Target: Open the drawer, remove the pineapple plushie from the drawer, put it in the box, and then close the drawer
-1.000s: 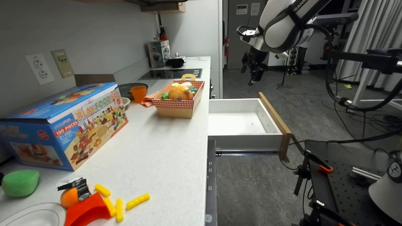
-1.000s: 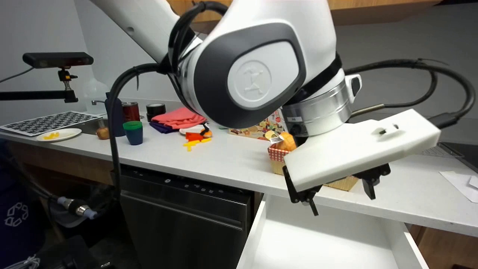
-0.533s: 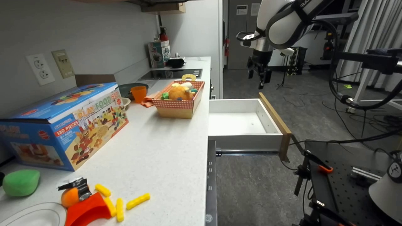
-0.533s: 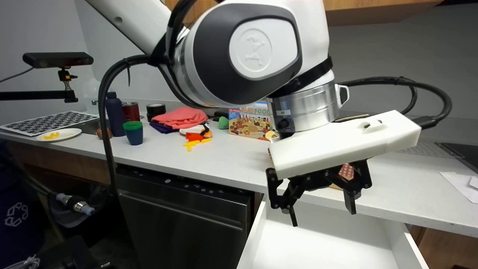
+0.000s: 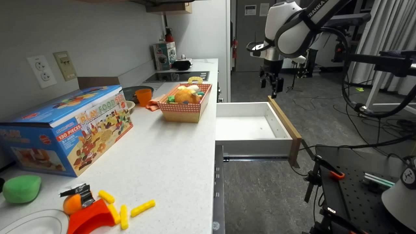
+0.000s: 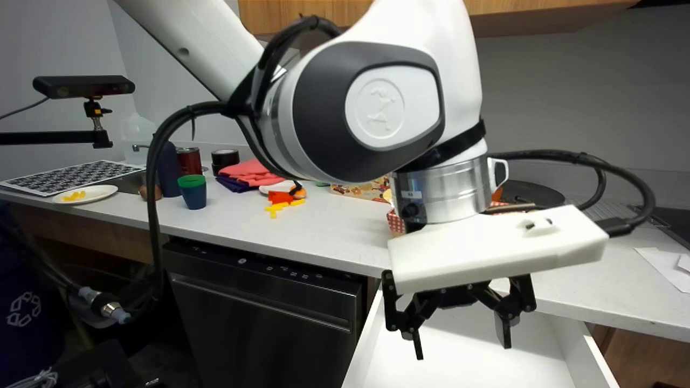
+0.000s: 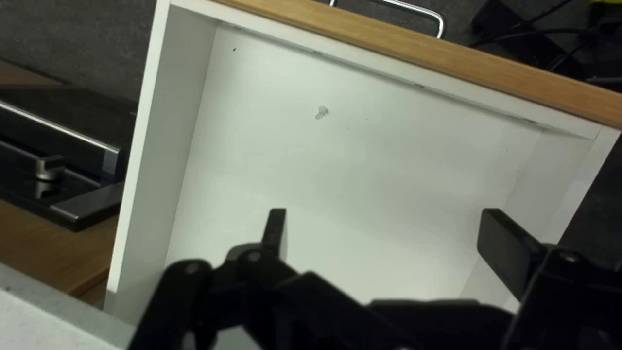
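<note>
The wrist view looks down into the drawer, a shallow white tray behind a wood-toned front panel, with a bright metal bar handle showing just beyond that panel. A small translucent scrap lies on the drawer floor toward the front; its nature cannot be told. Above the drawer hangs the Robotiq gripper, released, its two black fingers spread wide. In both exterior views the drawer stands pulled out from beneath the white countertop. The pineapple plushie shows in an exterior view, inside the box on that countertop: a plump, rounded body, orange-brown with a yellower patch toward the top, showing over the near rim. A bit of green and a cream-white piece lie close by it; whether the green belongs to the plushie cannot be told. The box itself is tan and open-topped, with a red-and-white gingham band around its rim. An orange cup stands near it, and a blue play-food carton stands apart from it. In an exterior view the robot arm covers most of the box.
</note>
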